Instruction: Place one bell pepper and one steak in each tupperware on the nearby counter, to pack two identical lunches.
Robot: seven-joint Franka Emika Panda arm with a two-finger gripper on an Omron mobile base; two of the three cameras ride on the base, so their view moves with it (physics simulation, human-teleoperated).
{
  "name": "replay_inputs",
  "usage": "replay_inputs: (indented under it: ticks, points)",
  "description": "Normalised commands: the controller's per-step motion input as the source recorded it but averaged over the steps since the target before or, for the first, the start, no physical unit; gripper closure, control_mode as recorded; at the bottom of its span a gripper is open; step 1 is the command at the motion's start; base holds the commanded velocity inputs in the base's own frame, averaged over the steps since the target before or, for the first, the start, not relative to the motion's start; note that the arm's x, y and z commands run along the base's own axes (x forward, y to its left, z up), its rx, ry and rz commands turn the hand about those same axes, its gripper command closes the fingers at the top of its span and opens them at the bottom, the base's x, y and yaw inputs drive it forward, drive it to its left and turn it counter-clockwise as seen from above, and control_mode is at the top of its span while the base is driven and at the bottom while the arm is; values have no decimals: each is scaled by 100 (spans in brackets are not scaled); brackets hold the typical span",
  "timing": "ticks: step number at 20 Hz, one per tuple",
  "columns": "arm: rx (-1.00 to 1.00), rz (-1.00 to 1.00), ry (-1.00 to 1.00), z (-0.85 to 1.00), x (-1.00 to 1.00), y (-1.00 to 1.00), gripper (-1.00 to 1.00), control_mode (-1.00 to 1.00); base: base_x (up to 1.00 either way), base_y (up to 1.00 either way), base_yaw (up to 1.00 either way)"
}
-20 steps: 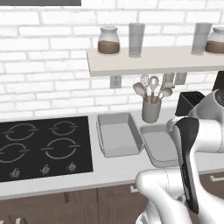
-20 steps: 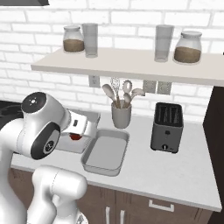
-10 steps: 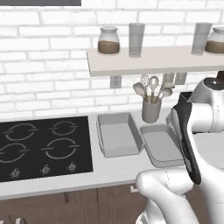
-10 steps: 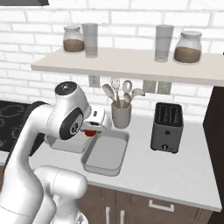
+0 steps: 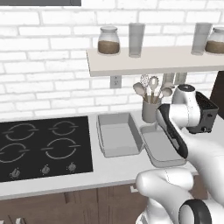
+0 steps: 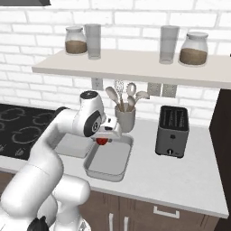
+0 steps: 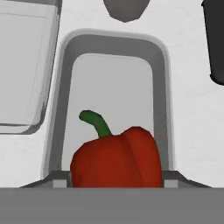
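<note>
Left base view: two grey tupperware side by side on counter, left one [image 5: 117, 139] and right one [image 5: 162, 148], both bare inside. Right base view: gripper [image 6: 107, 135] above right tupperware, pepper [image 6: 103, 140] under it. Hand view: fingers clamped on red pepper, hanging over bare tupperware floor.

pepper base: the bell pepper [image 7: 116, 158] between my jaws is cut off by the gripper's grey body in the hand view.
tupperware near end: hidden behind it.
left tupperware [image 7: 24, 65]: cropped by that view's left edge.
</note>
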Motion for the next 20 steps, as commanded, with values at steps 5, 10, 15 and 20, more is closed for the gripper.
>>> replay_inputs:
  ticks: [5,10,15,20]
  points:
    - [0,6,-6,-59,70,-8,100,-100,0,0,0]
    - [0,3,0,-42,39,-9,100,-100,0,0,0]
    - [0,5,9,-34,10,-13,100,-100,0,0,0]
    - [0,0,12,-24,-1,-1,100,-100,0,0,0]
